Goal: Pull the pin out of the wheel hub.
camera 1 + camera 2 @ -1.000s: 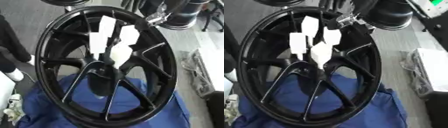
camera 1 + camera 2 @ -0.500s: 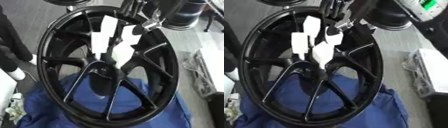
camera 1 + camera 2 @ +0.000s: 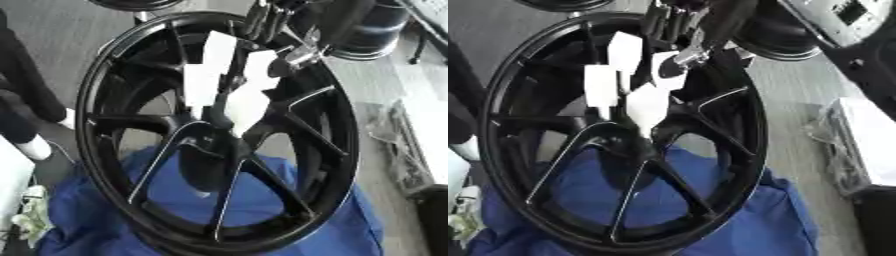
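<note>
A large black spoked wheel hub [image 3: 346, 131] stands tilted on a blue cloth [image 3: 175, 200]. Four white block-like pieces sit at its centre: a tall one [image 3: 219, 50], one to its left [image 3: 199, 86], one to its right, and a pointed one [image 3: 248, 104] over the middle of the hub. My right hand [image 3: 668, 18] comes in from the upper right. Its dark fingers slant down over the top of the rim, just above the white pieces and apart from them, holding nothing. A silver thumb joint [image 3: 302, 51] shows beside the tall pieces. The left hand is out of sight.
A dark wheel rim [image 3: 376, 35] stands behind the wheel at upper right. White bags or wrapping [image 3: 411, 140] lie on the floor at right. A dark shape with a white end [image 3: 26, 130] stands at left.
My right hand has barely moved, and still hangs over the hub's top near the white pieces. The wheel has stayed put.
</note>
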